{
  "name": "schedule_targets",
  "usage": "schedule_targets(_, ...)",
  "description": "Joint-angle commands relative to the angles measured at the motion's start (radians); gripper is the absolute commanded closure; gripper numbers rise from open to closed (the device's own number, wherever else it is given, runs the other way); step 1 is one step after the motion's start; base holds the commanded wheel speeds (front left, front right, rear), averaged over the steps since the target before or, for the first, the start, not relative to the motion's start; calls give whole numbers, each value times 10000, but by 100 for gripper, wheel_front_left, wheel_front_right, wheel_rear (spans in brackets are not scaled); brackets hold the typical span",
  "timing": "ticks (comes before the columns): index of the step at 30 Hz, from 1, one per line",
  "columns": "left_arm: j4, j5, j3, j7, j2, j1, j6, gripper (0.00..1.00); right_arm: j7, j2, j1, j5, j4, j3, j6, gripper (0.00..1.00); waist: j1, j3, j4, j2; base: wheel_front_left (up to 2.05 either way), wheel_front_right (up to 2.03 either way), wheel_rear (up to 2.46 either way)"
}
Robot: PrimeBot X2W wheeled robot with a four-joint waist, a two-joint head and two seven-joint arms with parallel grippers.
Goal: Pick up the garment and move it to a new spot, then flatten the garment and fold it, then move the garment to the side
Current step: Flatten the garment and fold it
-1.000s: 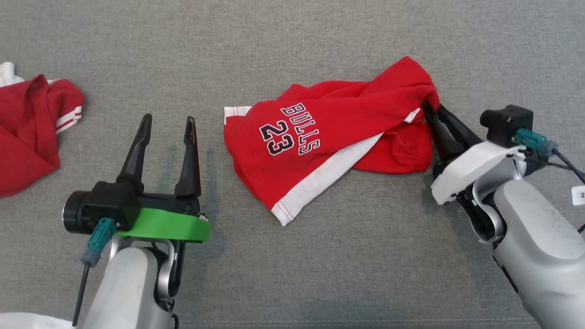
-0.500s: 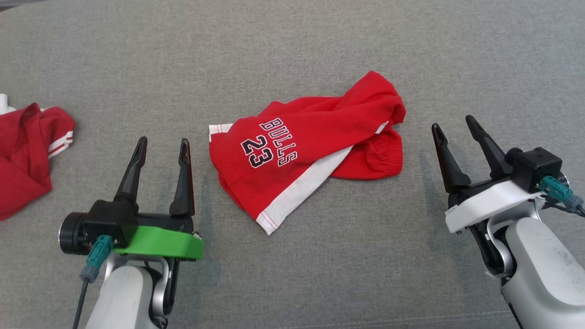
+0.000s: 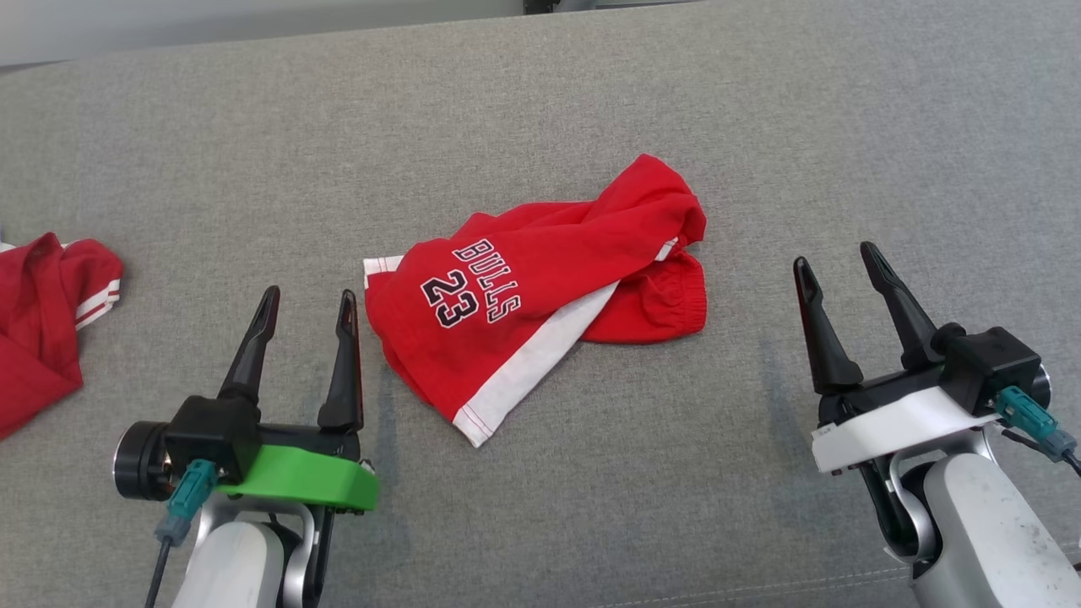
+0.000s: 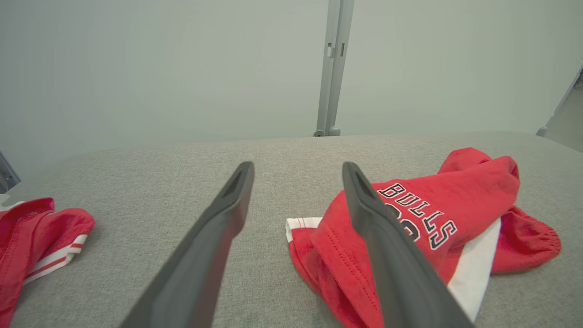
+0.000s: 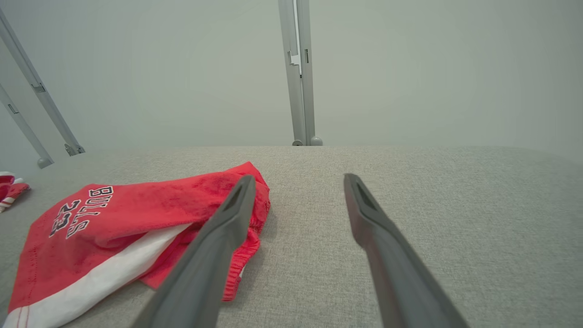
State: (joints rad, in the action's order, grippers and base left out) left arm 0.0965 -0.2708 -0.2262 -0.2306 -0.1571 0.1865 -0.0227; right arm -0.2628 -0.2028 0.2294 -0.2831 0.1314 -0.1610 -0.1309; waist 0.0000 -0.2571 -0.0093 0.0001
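The shorts (image 3: 524, 312) lie crumpled near the middle of the grey fabric worktop (image 3: 591, 507), between the two hands and touching neither. They are red, with "BULLS 23" printed on the upper face and a white band running aslant across them. The white-trimmed leg hem points toward the near edge. The hem's left corner lies just beside the left hand (image 3: 309, 294), with a thin strip of grey between them. The elastic waistband bunches at the right end, and a fold of red cloth laps over it from the far side.

The left hand sits low on the left, fingers spread with nothing between them. In its wrist view its right finger crosses in front of the hem. The right hand (image 3: 834, 256) is likewise spread and empty. It stands to the right of the waistband with bare worktop between them.

Bare worktop runs wide on the far side of the shorts up to the far edge. It is also bare past the right hand and on the near side between the two arms. A second red garment (image 3: 42, 321) with white stripes lies at the left border of the head view. It is well apart from the shorts, with bare fabric between it and the left hand. Beyond the far edge stand a pale wall and a grey post (image 4: 332, 68).
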Motion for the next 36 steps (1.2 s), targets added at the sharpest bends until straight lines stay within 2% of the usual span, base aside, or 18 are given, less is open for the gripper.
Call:
schedule_targets(1,-41,-66,-8,16,-59,-107,-61,0,-37,28,-96,92,-49,25,3,0,0,-2,2,-1,0,0,0)
schedule_targets(11,-122,-102,-191,82,-32,92,-35,0,62,-26,67,27,179,-242,3,0,0,-122,143,-1,0,0,0)
schedule_targets(20,-128,-139,-293,42,8,316,-61,0,402,-316,853,-193,655,-1390,3,0,0,-409,418,-1,0,0,0)
schedule_targets(31,128,-164,-517,-97,215,648,16,0,362,-545,2706,-282,2557,-2424,3,0,0,-726,942,-1,0,0,0)
schedule_targets(33,181,-198,-519,-137,247,684,24,0,318,-551,2960,-315,2896,-2504,3,75,0,-757,1013,-1,0,0,0)
schedule_targets(34,206,-202,-515,-162,262,700,20,0,309,-563,3085,-321,3033,-2546,3,100,0,-774,1041,-1,0,0,0)
schedule_targets(36,244,-174,-516,-184,284,715,7,0,295,-576,3257,-427,3248,-2676,3,100,0,-799,1073,-1,0,0,0)
